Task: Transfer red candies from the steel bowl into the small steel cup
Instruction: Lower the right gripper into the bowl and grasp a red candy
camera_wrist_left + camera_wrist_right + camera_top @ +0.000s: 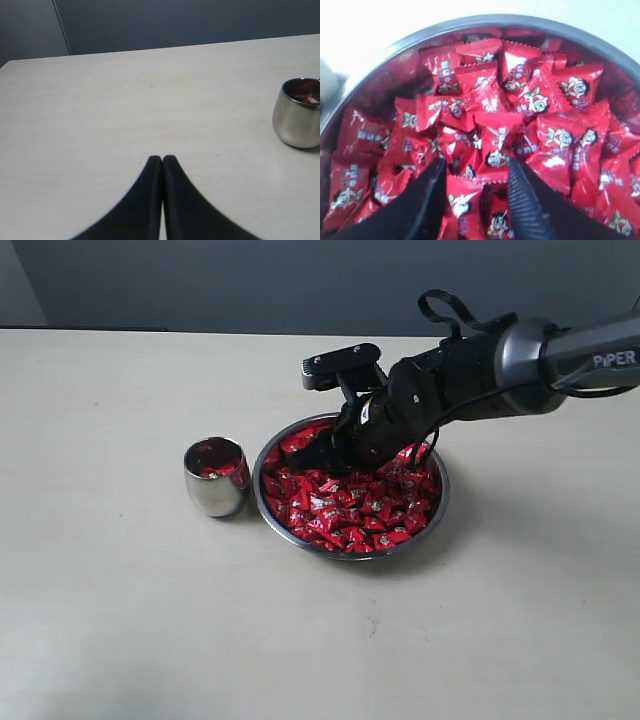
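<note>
Pale tabletop (120, 620); right hand (476, 167) slants, spread, over red candies (540, 100).

Steel bowl (350, 555) heaped with red candies (345, 508); small steel cup (213, 495) upright just beside it, few candies inside.

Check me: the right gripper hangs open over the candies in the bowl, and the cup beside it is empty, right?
Not empty: the exterior view shows red candies inside the cup. The right gripper does hang open over the candies in the bowl.
</note>
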Available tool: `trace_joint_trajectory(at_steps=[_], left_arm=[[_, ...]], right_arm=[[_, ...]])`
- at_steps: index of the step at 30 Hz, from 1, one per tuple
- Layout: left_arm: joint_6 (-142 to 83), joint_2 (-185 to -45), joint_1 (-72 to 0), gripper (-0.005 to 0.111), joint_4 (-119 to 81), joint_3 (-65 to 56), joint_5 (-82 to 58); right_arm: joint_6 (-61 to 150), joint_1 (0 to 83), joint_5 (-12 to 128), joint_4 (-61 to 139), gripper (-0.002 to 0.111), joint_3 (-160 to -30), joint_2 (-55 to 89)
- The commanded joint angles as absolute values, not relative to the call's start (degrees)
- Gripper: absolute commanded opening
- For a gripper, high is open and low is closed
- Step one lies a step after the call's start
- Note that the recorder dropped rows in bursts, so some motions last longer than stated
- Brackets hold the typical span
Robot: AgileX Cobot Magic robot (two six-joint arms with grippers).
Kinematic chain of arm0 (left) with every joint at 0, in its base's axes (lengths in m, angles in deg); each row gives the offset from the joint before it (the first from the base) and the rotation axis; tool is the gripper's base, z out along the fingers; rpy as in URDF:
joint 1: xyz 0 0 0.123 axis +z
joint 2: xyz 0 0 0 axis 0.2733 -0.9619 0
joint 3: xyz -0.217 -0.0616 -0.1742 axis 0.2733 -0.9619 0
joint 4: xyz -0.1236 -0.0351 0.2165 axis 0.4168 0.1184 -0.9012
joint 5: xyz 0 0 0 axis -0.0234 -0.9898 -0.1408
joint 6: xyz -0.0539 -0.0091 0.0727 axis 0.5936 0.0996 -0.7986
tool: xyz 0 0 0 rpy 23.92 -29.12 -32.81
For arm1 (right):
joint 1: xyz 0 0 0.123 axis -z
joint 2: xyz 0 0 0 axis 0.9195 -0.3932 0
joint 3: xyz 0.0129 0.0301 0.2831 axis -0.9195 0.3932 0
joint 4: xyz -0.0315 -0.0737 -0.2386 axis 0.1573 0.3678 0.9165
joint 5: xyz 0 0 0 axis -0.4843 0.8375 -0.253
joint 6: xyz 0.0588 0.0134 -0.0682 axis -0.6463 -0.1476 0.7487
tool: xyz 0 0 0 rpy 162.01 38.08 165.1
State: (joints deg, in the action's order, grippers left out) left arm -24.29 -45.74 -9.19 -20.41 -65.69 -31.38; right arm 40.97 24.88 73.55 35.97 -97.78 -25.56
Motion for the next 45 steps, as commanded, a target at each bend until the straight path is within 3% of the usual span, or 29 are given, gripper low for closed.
trace_joint_trajectory(at_steps=[1, 21, 23, 28, 45], left_arm=[[-24.19, -45.47, -9.66, 0.000, -20.52, -65.22, -31.08], [-24.19, -45.47, -9.66, 0.000, -20.52, -65.22, -31.08], [-24.19, -45.47, -9.66, 0.000, -20.52, -65.22, -31.08], [-24.19, -45.47, -9.66, 0.000, -20.52, -65.22, -31.08], [-24.19, -45.47, -9.66, 0.000, -20.52, -65.22, -31.08]], right_arm=[[40.97, 26.86, 74.09, 36.14, 0.039, -100.93, -29.47], [40.97, 26.99, 72.15, 36.35, 0.039, -101.07, -30.12], [40.97, 26.99, 71.90, 36.35, 0.033, -101.07, -30.49], [40.97, 26.99, 71.77, 36.55, -0.001, -101.07, -30.39], [40.97, 25.68, 78.60, 36.32, 0.000, -101.07, -20.67]])
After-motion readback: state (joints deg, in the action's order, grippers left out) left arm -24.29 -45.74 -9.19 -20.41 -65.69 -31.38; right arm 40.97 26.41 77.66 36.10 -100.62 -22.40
